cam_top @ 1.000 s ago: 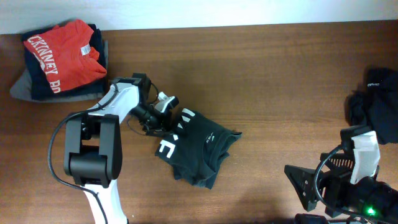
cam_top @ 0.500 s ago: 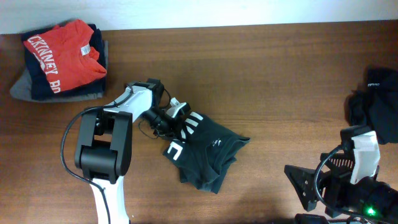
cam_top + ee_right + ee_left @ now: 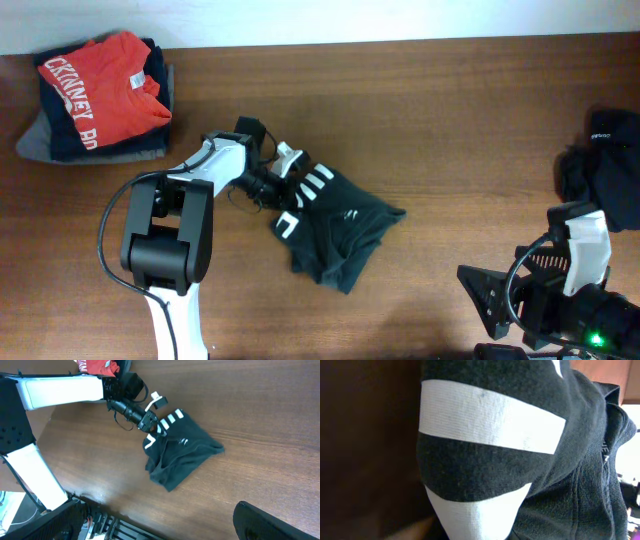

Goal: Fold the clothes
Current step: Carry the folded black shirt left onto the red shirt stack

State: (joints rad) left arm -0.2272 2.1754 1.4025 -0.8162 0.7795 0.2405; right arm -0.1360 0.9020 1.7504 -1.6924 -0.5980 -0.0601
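Folding has barely begun: the left gripper [image 3: 278, 185] pinches the striped edge of the crumpled dark shirt [image 3: 340, 225] in the middle of the table [image 3: 450, 100] (more dark clothes [image 3: 605, 170] wait at the right edge), while the right gripper [image 3: 480, 305] hangs empty, fingers spread.

one striped shirt [image 3: 335, 225] (dark), two arms [image 3: 165, 250] [image 3: 580, 285]
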